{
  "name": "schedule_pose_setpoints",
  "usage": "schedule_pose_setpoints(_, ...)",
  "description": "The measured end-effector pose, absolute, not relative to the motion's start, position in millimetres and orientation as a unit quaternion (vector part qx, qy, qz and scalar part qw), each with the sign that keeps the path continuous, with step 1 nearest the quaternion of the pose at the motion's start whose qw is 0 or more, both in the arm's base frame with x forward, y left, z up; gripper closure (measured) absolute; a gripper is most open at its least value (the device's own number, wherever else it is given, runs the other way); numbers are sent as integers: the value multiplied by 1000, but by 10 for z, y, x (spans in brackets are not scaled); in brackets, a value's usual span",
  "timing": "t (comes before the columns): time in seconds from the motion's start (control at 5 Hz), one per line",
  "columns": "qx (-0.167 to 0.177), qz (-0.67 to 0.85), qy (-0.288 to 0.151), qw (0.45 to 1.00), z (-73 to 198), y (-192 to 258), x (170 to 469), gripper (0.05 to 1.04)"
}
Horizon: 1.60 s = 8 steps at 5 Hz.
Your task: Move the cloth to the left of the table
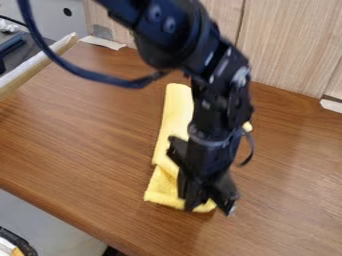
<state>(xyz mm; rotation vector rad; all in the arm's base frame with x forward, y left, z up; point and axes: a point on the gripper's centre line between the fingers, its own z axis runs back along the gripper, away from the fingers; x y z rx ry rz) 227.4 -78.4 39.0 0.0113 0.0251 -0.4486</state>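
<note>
Gripper [208, 204] and cloth [175, 115] meet a little below the middle of the view, the black tool hanging down over the near end of the yellow fabric. At the far left, a pale wooden rail [37, 67] runs at a slant along the table [80, 130], whose brown wood-grain top spreads beneath everything. Rightward of that, a dark blue cable [87, 74] sweeps down from the top edge in a wide loop and curls back up to the arm [224, 75]. The black arm enters from the top, slants down toward the right, bends, and then drops steeply, its wrist section leaning so that the lower end sits slightly left of the bend. The cloth lies lengthwise near the middle of the table, a long folded strip reaching from behind the arm toward the near edge, with a small bit of yellow peeking out on the arm's right side. Its near end is rumpled and passes under the gripper, so whether the gripper is spread or closed, and whether it grips the fabric or merely sits over it, cannot be told. Behind, light wood panels [287, 50] stand upright along the table's far edge.
</note>
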Motion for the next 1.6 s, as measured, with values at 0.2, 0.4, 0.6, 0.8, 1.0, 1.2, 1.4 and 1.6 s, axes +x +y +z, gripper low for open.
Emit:
schedule_pose_setpoints(0.2,0,-198,-15,980,604,-662,2421,1030)
schedule_pose_setpoints(0.4,-6,-162,-46,986,830,-461,2638,1030)
schedule_pose_setpoints(0.6,-16,-126,-78,989,1094,-275,2803,1030)
schedule_pose_setpoints(0.8,-22,-76,-97,992,1270,34,2934,1030)
schedule_pose_setpoints(1.0,-23,-28,-108,993,1363,356,3015,1030)
schedule_pose_setpoints(1.2,-34,29,-103,994,1299,712,3047,1030)
schedule_pose_setpoints(1.4,-40,74,-86,993,1148,1000,2993,1030)
schedule_pose_setpoints(1.6,-48,115,-63,990,891,1234,2945,1030)
